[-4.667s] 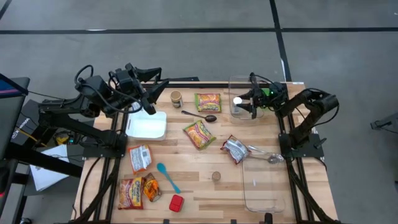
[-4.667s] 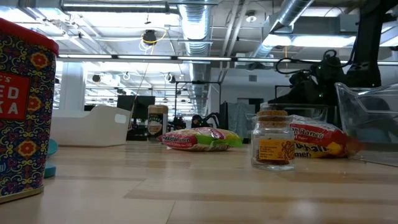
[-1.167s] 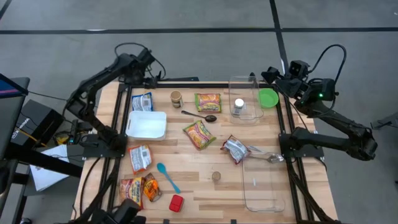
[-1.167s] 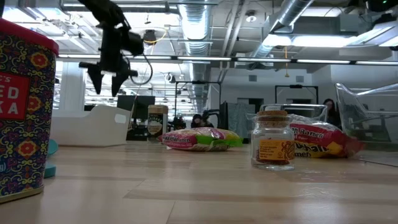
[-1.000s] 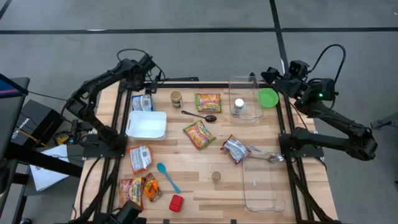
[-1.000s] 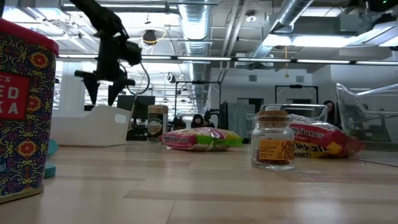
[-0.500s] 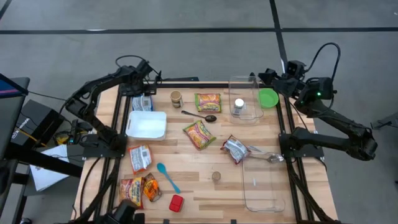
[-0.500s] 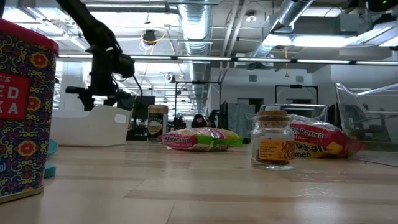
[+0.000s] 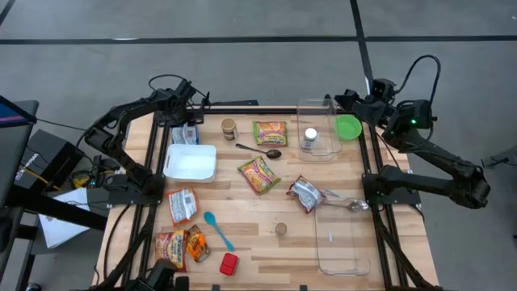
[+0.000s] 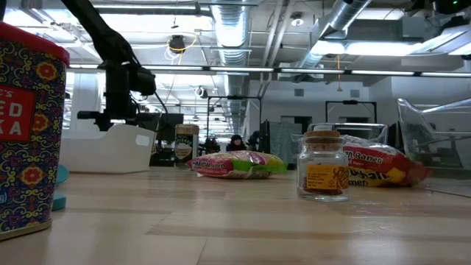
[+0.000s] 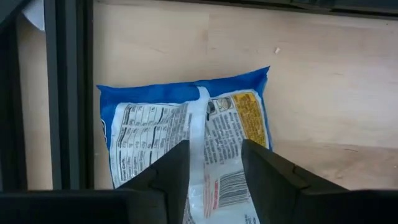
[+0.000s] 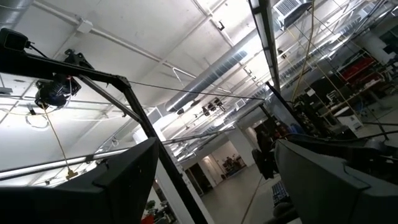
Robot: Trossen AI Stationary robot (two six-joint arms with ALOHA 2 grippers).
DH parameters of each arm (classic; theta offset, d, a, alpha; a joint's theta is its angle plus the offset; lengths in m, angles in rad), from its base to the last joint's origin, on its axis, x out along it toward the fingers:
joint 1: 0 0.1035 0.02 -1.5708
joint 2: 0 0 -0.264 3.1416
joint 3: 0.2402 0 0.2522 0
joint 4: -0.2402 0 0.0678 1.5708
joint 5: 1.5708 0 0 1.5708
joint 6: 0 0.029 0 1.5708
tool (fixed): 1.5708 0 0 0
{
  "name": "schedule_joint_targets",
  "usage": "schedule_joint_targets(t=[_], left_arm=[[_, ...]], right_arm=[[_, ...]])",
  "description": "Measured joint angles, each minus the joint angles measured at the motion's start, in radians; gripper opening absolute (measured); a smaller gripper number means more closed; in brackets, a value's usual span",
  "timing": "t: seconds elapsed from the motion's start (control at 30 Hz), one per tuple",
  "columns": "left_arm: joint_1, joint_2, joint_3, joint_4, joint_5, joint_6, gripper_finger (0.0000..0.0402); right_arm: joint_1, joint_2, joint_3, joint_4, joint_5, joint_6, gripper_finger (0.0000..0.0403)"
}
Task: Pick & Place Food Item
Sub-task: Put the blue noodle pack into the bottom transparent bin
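A: So, where's the snack packet (image 11: 186, 134)?

B: At 11 o'clock on the surface (image 9: 266, 218), flat, just beyond the white bin (image 9: 191, 162). Blue edges, white printed back, centre seam, barcode.

A: Fingers?

B: Left gripper (image 11: 214, 171) straddles the seam, narrowed, grip unclear. Right gripper (image 9: 349, 99), at 1 o'clock, spread wide, holding nothing.

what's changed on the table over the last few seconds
The left gripper has come down over the blue-and-white packet at the table's far left corner, fingers narrowing around its seam. The right gripper has drawn back from the clear container, open. The other items have not moved.
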State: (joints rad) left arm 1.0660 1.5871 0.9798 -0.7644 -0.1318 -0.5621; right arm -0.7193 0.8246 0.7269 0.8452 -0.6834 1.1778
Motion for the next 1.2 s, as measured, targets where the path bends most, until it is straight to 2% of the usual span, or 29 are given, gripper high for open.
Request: schedule_joint_targets(t=[0.6, 0.97, 1.2], left_arm=[[-0.018, 0.0, 0.0, -0.031, -0.029, -0.027, 0.0092], [-0.052, 0.0, 0.0, -0.076, -0.095, -0.028, 0.009], [-0.051, 0.0, 0.001, -0.078, -0.078, -0.049, 0.0106]], right_arm=[[0.0, 0.0, 0.0, 0.0, 0.0, -0.008, 0.0315], [0.0, 0.0, 0.0, 0.0, -0.014, -0.01, 0.0315], [0.0, 0.0, 0.0, -0.001, -0.028, -0.011, 0.0315]])
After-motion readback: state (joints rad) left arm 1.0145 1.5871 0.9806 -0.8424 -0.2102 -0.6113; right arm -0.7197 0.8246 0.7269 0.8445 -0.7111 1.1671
